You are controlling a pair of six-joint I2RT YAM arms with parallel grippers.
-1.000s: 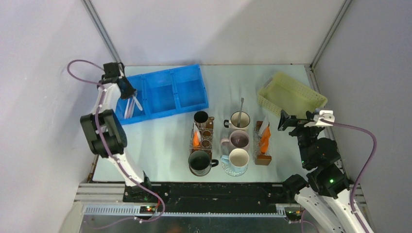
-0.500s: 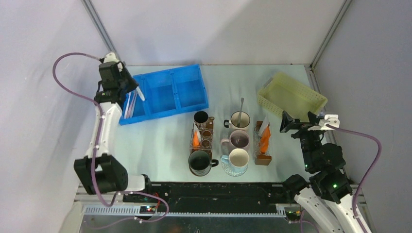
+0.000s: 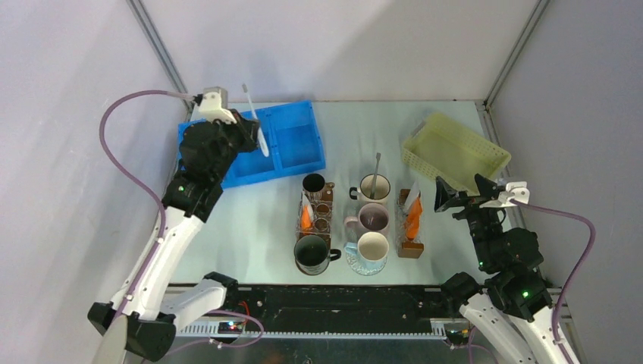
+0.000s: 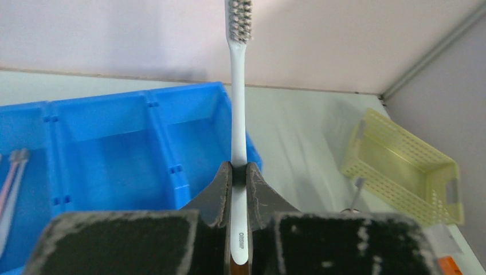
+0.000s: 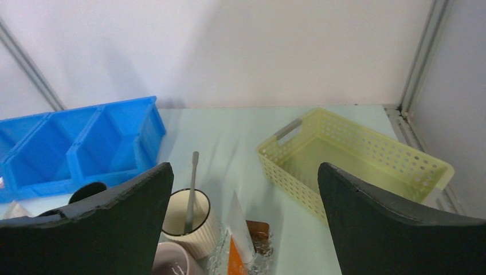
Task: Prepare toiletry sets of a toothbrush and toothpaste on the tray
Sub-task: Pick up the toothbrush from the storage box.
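The pale green table carries everything. Along its far edge, toward the left corner, sits a bright blue plastic bin with three compartments. At the far right corner lies a pale yellow perforated plastic basket.

The left gripper is raised above the bin, and the right gripper hangs near the right edge, its fingers spread wide with nothing between them.

In the middle of the table, toward the near edge, stand five mugs:
- a black mug
- a smaller dark mug
- a cream ribbed mug
- a mauve mug
- a white mug with a light blue base

A clear brown-lidded box stands between the dark mugs, and another to the right of the mugs. Each holds an orange toothpaste tube.

A grey toothbrush stands in the cream mug. More brushes lie in the bin's left compartment. The left fingers are clamped on the handle of a white toothbrush with grey-white bristles. It is held in the air over the bin, head pointing away from the wrist.
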